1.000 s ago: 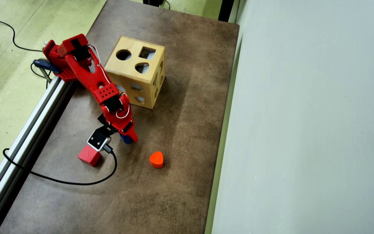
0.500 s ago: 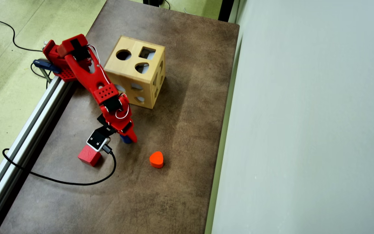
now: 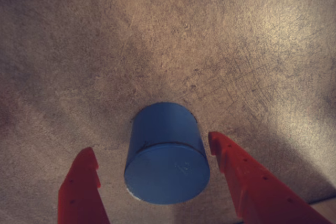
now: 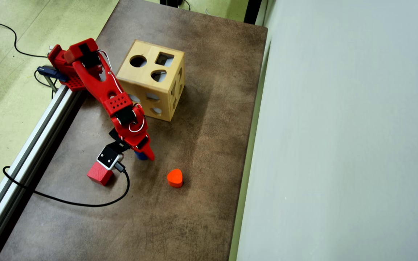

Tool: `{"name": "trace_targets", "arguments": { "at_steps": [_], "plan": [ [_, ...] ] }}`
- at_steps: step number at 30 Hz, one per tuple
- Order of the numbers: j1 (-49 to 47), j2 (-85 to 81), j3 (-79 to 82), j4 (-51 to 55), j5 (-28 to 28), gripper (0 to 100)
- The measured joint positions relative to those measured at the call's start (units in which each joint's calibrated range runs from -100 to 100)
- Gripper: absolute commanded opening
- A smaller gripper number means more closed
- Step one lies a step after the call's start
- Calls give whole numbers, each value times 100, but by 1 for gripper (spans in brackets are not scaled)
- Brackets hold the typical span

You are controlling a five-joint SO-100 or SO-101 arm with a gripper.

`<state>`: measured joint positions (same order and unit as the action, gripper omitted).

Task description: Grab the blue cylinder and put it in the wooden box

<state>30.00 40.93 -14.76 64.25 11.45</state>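
In the wrist view the blue cylinder (image 3: 167,156) stands upright on the brown table (image 3: 220,40), its flat round top facing the camera. The gripper (image 3: 155,161) is spread, with one red finger (image 3: 81,187) at the cylinder's 9 o'clock and the other red finger (image 3: 252,182) at its 3 o'clock. There is a clear gap of table between the 9 o'clock finger and the cylinder; the 3 o'clock fingertip sits very close to the cylinder's rim, and contact there cannot be told. The cylinder is between the fingers but not pinched.

In the overhead view the red arm (image 4: 102,88) reaches from its base at the table's 10 o'clock edge toward the middle of the table (image 4: 201,152). The gripper (image 4: 144,156) points down over the cylinder (image 4: 140,156), of which only a small blue patch shows beside the red finger. The wooden box (image 4: 147,85) stands at the cylinder's 12 o'clock, well apart, with round, square and heart-like holes in its top face. A red cube (image 4: 100,173) lies at the cylinder's 8 o'clock, near the wrist camera (image 4: 108,157) and its black cable (image 4: 78,203). An orange heart block (image 4: 175,177) lies at the cylinder's 4 o'clock.
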Motion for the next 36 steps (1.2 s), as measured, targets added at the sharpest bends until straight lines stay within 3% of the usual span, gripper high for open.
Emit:
{"name": "trace_targets", "arguments": {
  "at_steps": [16, 22, 36],
  "plan": [
    [0, 0, 0, 0, 0, 33],
    [0, 76, 0, 0, 0, 24],
    [0, 102, 0, 0, 0, 23]
  ]
}}
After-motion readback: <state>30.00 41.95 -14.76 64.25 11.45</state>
